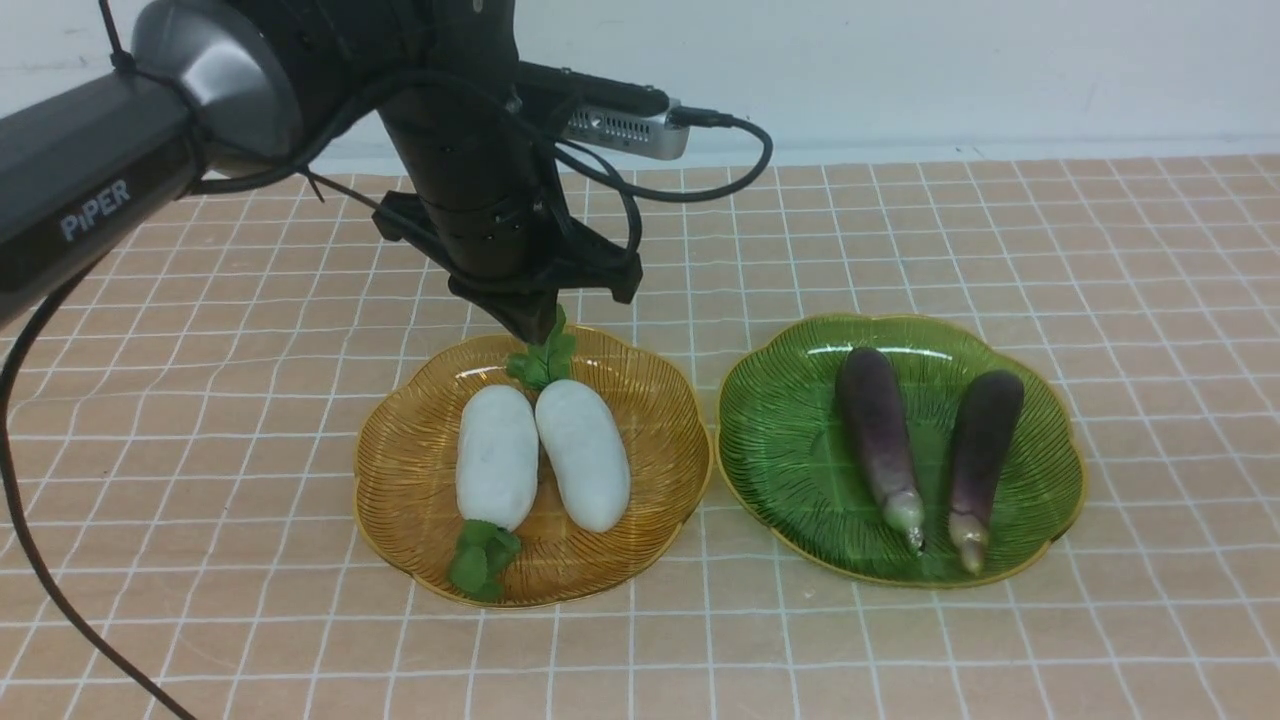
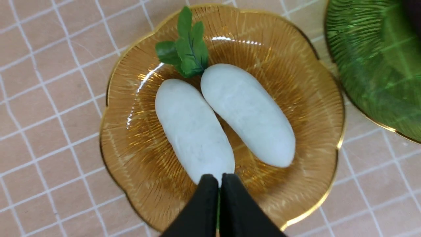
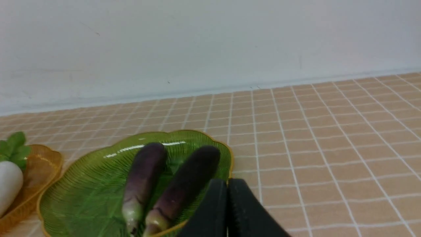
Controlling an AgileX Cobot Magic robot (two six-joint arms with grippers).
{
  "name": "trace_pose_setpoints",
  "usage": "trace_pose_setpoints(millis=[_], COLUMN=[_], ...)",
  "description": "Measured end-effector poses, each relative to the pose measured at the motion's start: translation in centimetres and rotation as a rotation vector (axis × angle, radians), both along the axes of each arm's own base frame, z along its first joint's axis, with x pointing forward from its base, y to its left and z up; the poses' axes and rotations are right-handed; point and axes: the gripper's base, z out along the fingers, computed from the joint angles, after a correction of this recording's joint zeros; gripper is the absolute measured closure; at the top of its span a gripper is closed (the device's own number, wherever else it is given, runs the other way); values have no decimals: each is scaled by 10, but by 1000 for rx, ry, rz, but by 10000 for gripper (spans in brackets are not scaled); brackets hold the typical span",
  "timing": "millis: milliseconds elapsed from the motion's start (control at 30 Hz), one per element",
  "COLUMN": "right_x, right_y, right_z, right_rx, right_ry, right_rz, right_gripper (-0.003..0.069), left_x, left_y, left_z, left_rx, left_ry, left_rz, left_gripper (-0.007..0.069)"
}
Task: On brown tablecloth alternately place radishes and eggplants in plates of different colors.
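Observation:
The brown tablecloth [image 1: 1000,250] carries both plates side by side. Two white radishes [image 1: 497,455] [image 1: 585,455] lie close together in the amber plate [image 1: 400,470], their leaves at opposite ends. Two purple eggplants [image 1: 875,420] [image 1: 985,430] lie in the green plate [image 1: 780,440]. My left gripper [image 1: 530,325] hangs above the amber plate, shut and holding nothing. In the left wrist view the left gripper [image 2: 218,179] covers one end of a radish [image 2: 194,125]. My right gripper [image 3: 227,182] is shut and empty, raised beside the green plate [image 3: 85,184]. It is outside the front view.
A white wall runs along the far edge of the cloth. The left arm's black cable [image 1: 30,540] loops down over the cloth at the front left. Its silver wrist camera [image 1: 625,130] juts out behind the gripper.

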Motion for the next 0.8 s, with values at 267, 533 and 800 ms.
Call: trace_pose_setpoints(millis=[267, 533, 800], right_x=[-2, -2, -2], right_y=[-1, -1, -1], right_z=[-12, -13, -13], right_rx=[-8, -7, -148], right_ry=[133, 139, 133], right_rz=[-8, -8, 12], right_gripper=[665, 665, 665], left_x=[-94, -178, -239], left_y=[45, 86, 115], left_z=[45, 44, 11], left_rx=[-41, -72, -89], left_ry=[-94, -161, -183], left_rz=[-5, -4, 7], left_gripper=[628, 628, 628])
